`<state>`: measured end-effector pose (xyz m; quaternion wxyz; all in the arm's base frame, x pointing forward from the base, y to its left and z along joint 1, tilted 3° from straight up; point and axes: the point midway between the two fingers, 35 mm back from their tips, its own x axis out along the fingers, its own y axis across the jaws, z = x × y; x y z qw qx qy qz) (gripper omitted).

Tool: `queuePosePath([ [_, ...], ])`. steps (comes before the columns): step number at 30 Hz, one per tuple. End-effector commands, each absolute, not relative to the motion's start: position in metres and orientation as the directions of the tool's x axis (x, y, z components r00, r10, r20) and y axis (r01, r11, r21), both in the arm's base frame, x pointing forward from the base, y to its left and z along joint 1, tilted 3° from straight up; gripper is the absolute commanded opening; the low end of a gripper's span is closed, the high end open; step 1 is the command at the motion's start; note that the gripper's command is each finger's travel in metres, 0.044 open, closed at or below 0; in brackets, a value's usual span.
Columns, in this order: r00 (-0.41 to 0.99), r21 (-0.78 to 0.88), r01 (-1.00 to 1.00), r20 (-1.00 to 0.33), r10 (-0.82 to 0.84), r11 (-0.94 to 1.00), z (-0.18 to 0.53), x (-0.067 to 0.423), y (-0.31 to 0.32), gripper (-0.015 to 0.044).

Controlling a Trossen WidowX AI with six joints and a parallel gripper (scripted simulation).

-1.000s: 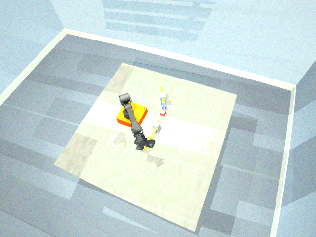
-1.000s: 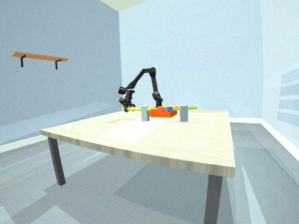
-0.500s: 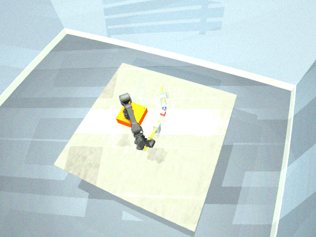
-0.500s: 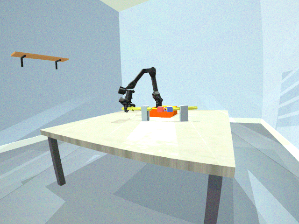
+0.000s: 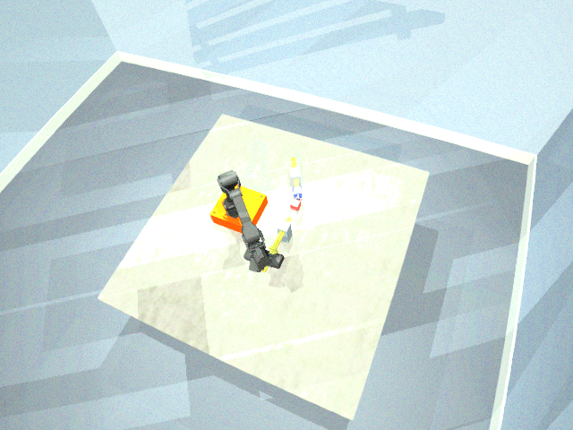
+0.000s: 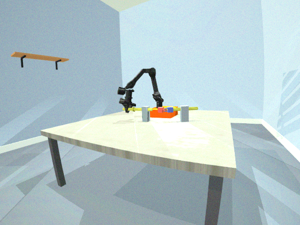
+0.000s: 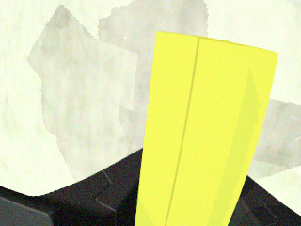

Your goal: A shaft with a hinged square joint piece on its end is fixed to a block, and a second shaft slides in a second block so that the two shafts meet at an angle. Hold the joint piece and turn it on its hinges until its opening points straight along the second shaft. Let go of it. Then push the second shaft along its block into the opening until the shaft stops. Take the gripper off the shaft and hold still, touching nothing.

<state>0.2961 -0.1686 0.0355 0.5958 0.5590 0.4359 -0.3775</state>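
Observation:
The first shaft (image 5: 293,161) (image 6: 193,108) sits in a grey block (image 6: 184,114). At its end, a blue hinge part (image 5: 297,196) (image 6: 170,109) carries the red joint piece (image 5: 295,204) (image 6: 161,109), which is turned toward the second shaft; its exact angle is too small to tell. The yellow second shaft (image 5: 277,240) (image 6: 138,109) (image 7: 207,132) passes through another grey block (image 5: 286,235) (image 6: 145,115). A short gap separates its inner end from the red piece. My gripper (image 5: 267,265) (image 6: 127,110) is shut on this shaft near its outer end. The fingertips are hidden in the wrist view.
The arm's orange base (image 5: 254,200) (image 6: 164,113) stands beside the two blocks. The table (image 5: 323,296) (image 6: 108,135) extends around them. A wooden shelf (image 6: 40,56) hangs on the wall, far from the arm.

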Motion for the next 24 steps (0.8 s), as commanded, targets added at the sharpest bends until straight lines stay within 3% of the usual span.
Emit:
queuePosePath([
  [1,0.241,0.243,0.967,-0.97,0.037,0.08,0.033,0.297,-0.163,0.0],
  [10,0.11,0.112,0.99,-0.994,0.02,0.089,0.035,0.295,-0.15,0.0],
  [24,0.074,0.074,0.993,-0.997,0.013,0.092,0.036,0.293,-0.129,0.0],
])
